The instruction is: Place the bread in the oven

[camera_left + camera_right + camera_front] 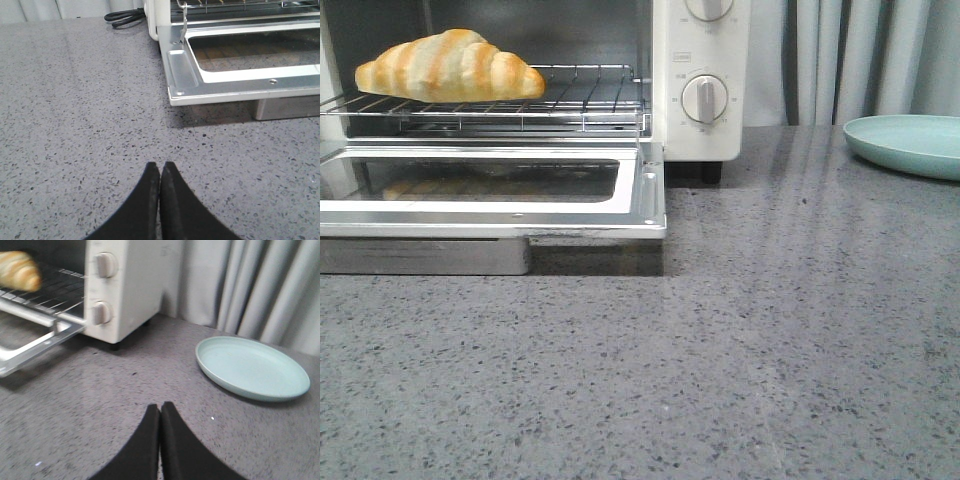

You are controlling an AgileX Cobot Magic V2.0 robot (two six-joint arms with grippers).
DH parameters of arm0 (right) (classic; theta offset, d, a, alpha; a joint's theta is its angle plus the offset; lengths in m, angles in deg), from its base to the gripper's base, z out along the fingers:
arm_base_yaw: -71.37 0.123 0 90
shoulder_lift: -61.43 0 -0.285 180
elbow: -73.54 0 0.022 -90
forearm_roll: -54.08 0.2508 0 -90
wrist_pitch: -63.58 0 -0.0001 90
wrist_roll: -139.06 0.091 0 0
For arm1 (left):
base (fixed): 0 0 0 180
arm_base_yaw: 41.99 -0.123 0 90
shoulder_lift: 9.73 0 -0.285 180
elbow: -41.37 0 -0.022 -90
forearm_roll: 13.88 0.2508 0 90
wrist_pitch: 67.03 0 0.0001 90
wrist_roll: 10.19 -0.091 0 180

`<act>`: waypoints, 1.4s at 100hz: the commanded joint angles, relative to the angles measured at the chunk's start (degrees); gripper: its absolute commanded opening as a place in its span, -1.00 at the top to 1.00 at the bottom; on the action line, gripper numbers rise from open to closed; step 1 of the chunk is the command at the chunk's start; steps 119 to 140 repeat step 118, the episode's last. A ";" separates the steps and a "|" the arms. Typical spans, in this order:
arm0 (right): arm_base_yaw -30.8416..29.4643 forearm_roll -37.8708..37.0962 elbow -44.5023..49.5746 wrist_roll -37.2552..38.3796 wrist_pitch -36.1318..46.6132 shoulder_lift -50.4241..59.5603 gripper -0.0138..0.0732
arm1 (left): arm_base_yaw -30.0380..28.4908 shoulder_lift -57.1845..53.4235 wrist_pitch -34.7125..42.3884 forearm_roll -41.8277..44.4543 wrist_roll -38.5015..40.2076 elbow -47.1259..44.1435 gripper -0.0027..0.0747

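Bread [448, 66] well apart from fingers [150, 440]

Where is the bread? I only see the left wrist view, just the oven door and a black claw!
Observer: The bread lies on the wire rack inside the oven; the door hangs open.
Operator: Is the other claw holding anything?
Observer: No. The right claw is shut on nothing, above bare counter.
Operator: Is there a plate?
Observer: Yes, a pale teal plate sits empty on the counter, to the oven's right.
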 commanded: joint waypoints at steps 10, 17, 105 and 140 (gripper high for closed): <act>-8.26 -0.57 11.39 5.16 16.74 -0.62 0.80 | -0.24 -1.71 2.85 -0.58 0.53 -1.26 0.99; -10.32 0.96 16.73 5.16 21.65 -0.62 0.80 | -0.24 -1.71 2.85 -0.58 0.53 -1.26 0.99; -11.70 4.09 17.03 2.87 11.06 0.83 0.80 | -0.24 -1.71 2.85 -0.58 0.53 -1.26 0.99; -11.70 4.09 17.03 2.87 11.06 0.83 0.80 | -0.24 -1.71 2.85 -0.58 0.53 -1.26 0.99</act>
